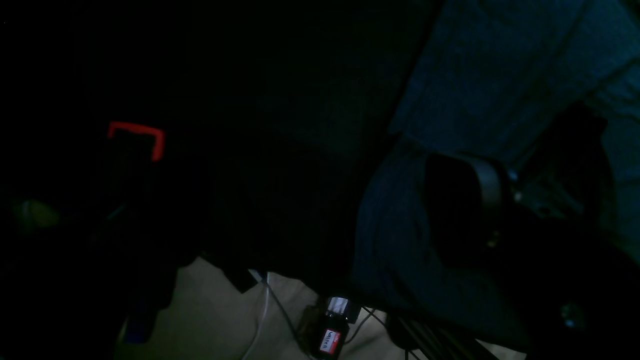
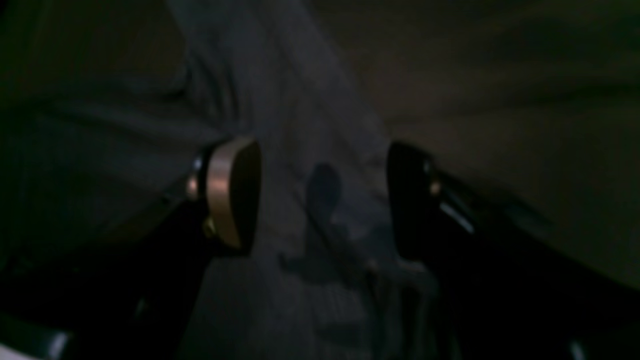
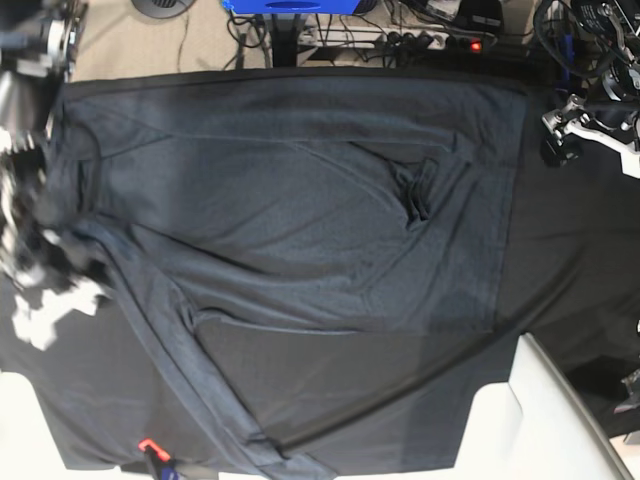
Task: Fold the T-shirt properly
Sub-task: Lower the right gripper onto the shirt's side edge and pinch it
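Note:
The dark slate-grey T-shirt (image 3: pixel 300 200) lies spread across the table, and a long strip of it runs diagonally toward the near left edge (image 3: pixel 190 380). My right gripper (image 2: pixel 320 197) hangs open just over a band of the T-shirt (image 2: pixel 300 100), with nothing between its fingers. In the base view that arm is a blur at the far left (image 3: pixel 40 270). My left gripper (image 1: pixel 520 175) stands open just beside the edge of the bluish T-shirt (image 1: pixel 500 75). One dark fingertip (image 1: pixel 470 200) shows clearly. In the base view it sits at the back right (image 3: pixel 575 125).
A black table covering (image 3: pixel 560 260) shows around the shirt. A white panel (image 3: pixel 540 410) stands at the near right corner. A red mark (image 3: pixel 147 443) sits at the near left edge. Cables and a power strip (image 3: pixel 400 40) lie on the floor behind.

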Robot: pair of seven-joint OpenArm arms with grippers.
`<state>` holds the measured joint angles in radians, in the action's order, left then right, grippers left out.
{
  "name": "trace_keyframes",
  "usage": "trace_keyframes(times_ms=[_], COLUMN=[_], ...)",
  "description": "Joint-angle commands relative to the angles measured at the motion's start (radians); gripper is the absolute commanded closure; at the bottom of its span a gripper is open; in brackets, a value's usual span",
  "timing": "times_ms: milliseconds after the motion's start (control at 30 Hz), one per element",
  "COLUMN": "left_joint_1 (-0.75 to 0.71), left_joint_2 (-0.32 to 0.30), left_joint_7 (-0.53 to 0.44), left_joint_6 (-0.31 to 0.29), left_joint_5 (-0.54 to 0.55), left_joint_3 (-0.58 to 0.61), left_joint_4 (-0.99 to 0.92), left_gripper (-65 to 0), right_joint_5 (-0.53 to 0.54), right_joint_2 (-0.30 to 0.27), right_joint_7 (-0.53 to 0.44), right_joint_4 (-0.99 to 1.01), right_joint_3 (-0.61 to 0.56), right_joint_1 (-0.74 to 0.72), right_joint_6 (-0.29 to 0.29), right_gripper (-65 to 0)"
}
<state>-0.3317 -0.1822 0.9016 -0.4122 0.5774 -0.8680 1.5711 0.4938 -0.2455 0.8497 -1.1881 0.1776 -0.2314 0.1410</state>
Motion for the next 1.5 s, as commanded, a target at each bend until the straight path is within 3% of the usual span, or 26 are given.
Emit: trace_keyframes(times_ms=[0,133,267,667,933,1067,1100,1233,1300,1467], left_joint_1=[-0.002,-0.004,-0.004,-0.004,-0.004,-0.004,-0.004,-0.002,0.001,0.023], left_joint_2=[-0.015,-0.015,-0.017,-0.017,-0.017,-0.017,-0.017,-0.017,-0.017,-0.043], left_joint_7=[-0.017,-0.017,-0.017,-0.017,-0.017,-0.017,-0.017,-0.017,-0.017,-0.017], left_joint_6=[-0.003,-0.003,-0.003,-0.003,-0.003,-0.003,-0.003,-0.003,-0.003,-0.001], left_joint_5=[0.014,0.013,0.013,0.013,0.013,0.013,0.013,0.013,0.011,0.011], left_joint_3=[-0.006,-0.007,-0.007,-0.007,-0.007,-0.009,-0.009,-0.009,-0.009,0.007], left_joint_4=[0.018,0.018,0.015,0.013,0.013,0.013,0.013,0.013,0.013,0.012], left_gripper=[-65.0,-65.0,-65.0,-65.0,-65.0,-65.0,-65.0,-65.0,-65.0,-65.0], right_joint_5=[-0.007,-0.162,-0.261,-0.271,-0.271,-0.271,-0.271,-0.271,-0.271,-0.269], right_joint_2=[-0.013,0.004,0.022,0.044,0.038,0.036,0.039,0.042,0.044,0.044], right_joint_7=[-0.034,-0.151,-0.208,-0.249,-0.346,-0.358,-0.358,-0.356,-0.356,-0.344], right_joint_4=[0.026,0.178,0.267,0.316,0.526,0.534,0.532,0.531,0.529,0.419], right_joint_3=[-0.017,-0.086,-0.119,-0.123,-0.123,-0.125,-0.125,-0.123,-0.123,-0.122], right_joint_1=[-0.036,-0.092,-0.121,-0.135,-0.205,-0.205,-0.205,-0.205,-0.205,-0.179], right_joint_6=[-0.001,-0.093,-0.102,-0.103,-0.103,-0.09,-0.088,-0.071,-0.07,-0.07], right_gripper=[-36.9,-37.4,-37.4,-37.4,-37.2,-36.0,-33.0,-8.6,-0.2,0.0])
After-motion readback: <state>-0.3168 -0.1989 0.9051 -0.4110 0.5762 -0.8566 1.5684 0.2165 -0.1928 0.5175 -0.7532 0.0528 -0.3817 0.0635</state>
